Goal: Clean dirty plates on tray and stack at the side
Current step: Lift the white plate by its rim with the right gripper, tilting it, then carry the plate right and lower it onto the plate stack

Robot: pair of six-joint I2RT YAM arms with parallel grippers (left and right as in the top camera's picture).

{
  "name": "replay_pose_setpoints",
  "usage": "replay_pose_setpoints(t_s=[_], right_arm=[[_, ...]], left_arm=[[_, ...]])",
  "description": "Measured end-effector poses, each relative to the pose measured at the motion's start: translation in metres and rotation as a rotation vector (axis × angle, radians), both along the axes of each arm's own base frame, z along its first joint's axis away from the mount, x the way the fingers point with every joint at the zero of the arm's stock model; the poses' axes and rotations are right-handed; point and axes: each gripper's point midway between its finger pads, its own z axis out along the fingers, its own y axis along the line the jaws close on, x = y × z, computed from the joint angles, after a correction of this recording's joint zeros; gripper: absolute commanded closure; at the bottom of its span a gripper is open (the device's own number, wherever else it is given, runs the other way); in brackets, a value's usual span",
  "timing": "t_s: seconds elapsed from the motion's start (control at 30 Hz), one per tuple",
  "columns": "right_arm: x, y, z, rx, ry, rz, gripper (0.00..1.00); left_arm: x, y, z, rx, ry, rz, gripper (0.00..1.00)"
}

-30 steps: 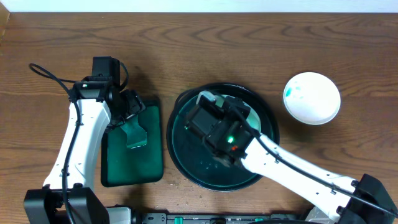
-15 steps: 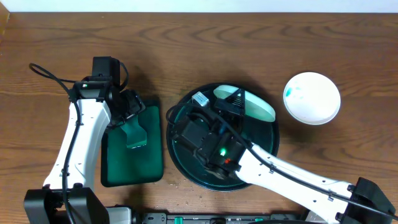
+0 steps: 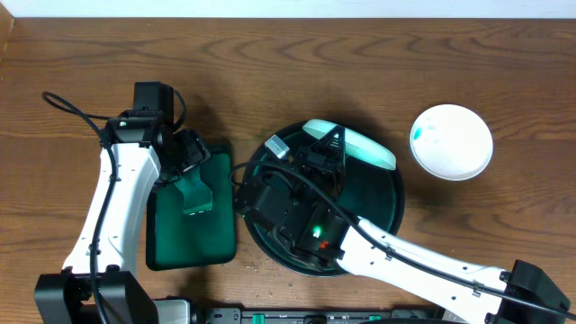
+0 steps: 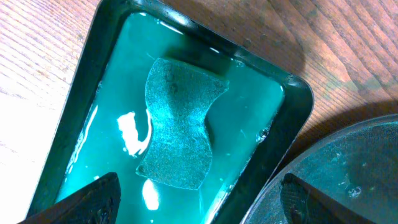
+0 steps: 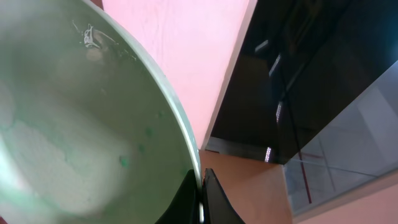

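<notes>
Green rectangular tray (image 3: 211, 245) by the desk's (image 3: 360, 63) left front holds a sponge (image 4: 177, 130), and the left gripper (image 4: 199, 202) hangs over it, jaws apart. Mid-desk, the right gripper (image 5: 200, 190) is clamped on a plate's (image 3: 355, 146) rim, tilting it above the round dark tray (image 3: 385, 211). Another plate (image 3: 452, 141) lies on the desk's right side, apart from the tray.

White arm links (image 3: 112, 193), black joints (image 3: 148, 99), black cables (image 3: 67, 106), green light (image 3: 316, 232)

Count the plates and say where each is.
2. A tilted plate is over the tray, pinched by the right gripper; a flat plate lies on the table right of the tray. More may hide beneath the arm.
</notes>
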Motion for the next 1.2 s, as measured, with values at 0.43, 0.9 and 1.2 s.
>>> replay_pose_setpoints(t_s=[0.43,0.9,1.2], right_arm=[[0.002,0.002,0.0,0.024,-0.003,0.003,0.99],[0.002,0.019,0.014,0.171,-0.052,0.054,0.99],[0.004,0.013,0.006,0.186,-0.033,0.05,0.99]], left_arm=[[0.0,0.0,0.0,0.0,0.0,0.0,0.18],[0.0,0.0,0.0,0.0,0.0,0.0,0.18],[0.0,0.0,0.0,0.0,0.0,0.0,0.18]])
